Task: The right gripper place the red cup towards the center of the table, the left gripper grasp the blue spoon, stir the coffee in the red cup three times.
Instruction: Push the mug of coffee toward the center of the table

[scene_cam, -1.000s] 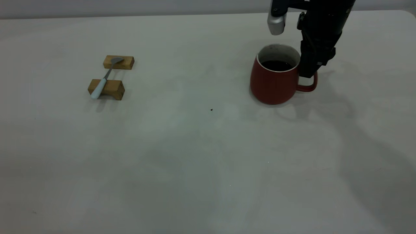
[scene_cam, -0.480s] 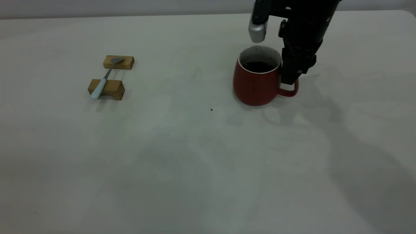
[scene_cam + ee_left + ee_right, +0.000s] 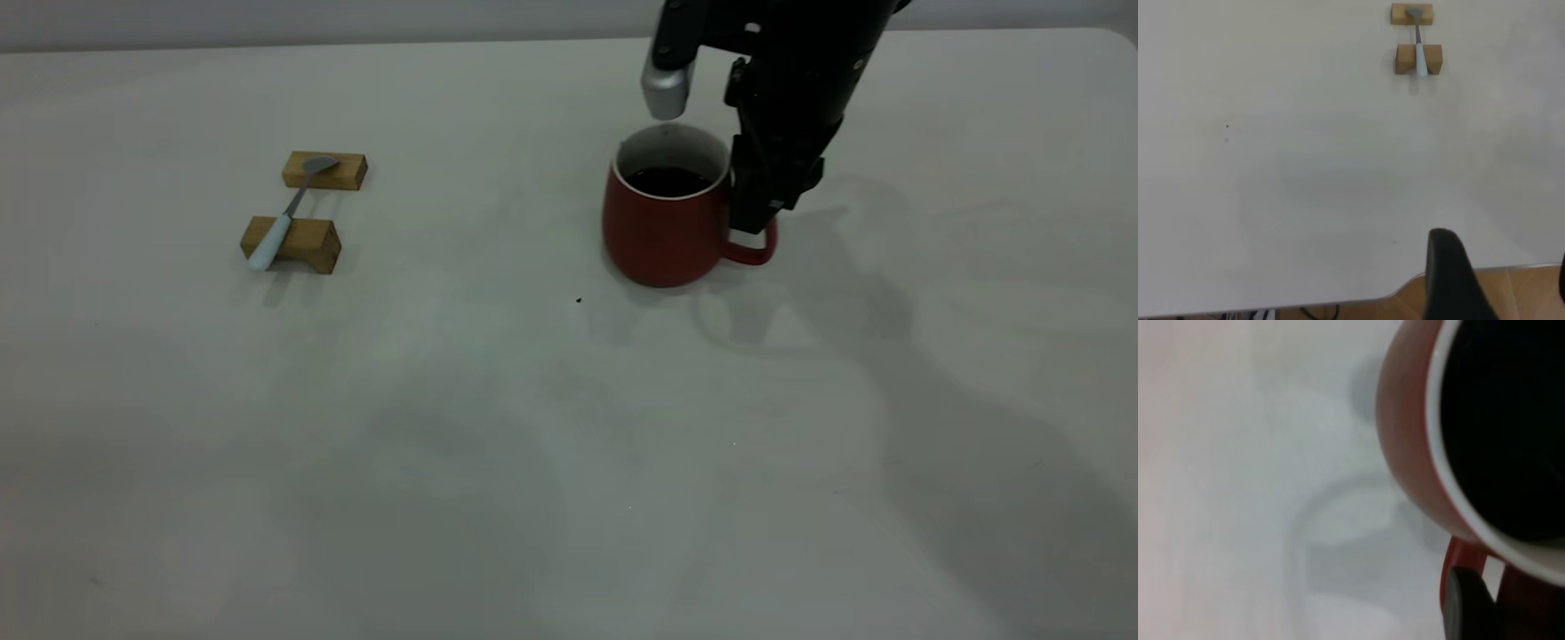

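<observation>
The red cup [image 3: 662, 236] stands right of the table's [image 3: 533, 444] middle, with dark coffee [image 3: 667, 180] inside. My right gripper [image 3: 753, 220] comes down from above and is shut on the cup's loop handle. In the right wrist view the cup [image 3: 1405, 440], its coffee [image 3: 1505, 420] and my right gripper [image 3: 1485, 607] at the handle take up the right side. The blue spoon [image 3: 284, 218] lies across two wooden blocks at the left, also in the left wrist view as the spoon [image 3: 1419, 47]. My left gripper [image 3: 1501, 270] hangs open over the table's edge, far from the spoon.
Two tan wooden blocks [image 3: 325, 171] [image 3: 293, 244] carry the spoon. A small dark speck [image 3: 579, 300] lies near the middle. The table's edge [image 3: 1338, 300] and a wooden floor [image 3: 1525, 293] show beyond it in the left wrist view.
My right gripper has carried the red cup leftwards, toward the table's middle. The spoon and blocks have not moved.
</observation>
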Motion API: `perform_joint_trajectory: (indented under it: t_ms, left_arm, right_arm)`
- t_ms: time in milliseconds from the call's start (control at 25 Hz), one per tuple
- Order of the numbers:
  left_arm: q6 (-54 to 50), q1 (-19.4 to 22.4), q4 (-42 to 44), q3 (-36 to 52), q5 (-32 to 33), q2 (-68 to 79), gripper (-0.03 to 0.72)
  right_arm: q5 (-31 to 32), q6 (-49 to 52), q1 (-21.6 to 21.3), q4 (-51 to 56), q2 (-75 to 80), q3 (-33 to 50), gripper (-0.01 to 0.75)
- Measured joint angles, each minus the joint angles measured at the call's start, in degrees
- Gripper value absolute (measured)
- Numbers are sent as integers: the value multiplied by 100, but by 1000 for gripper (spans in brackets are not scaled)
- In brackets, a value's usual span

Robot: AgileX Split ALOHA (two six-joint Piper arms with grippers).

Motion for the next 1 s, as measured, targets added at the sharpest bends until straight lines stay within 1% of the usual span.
perform_joint_trajectory:
  t_ms: [360,680,840,1000]
  left_arm:
    - [0,0,0,0,0,0,464]
    - [0,0,0,0,0,0,464]
    - [0,0,0,0,0,0,464]
    - [0,0,0,0,0,0,464]
  right_arm:
    - [-357,72,261,227,28,0,302]
    - [-614,232,341,566,28,0,302]
    - [-794,240,386,799,28,0,331]
    - [-901,245,415,1006,28,0,382]
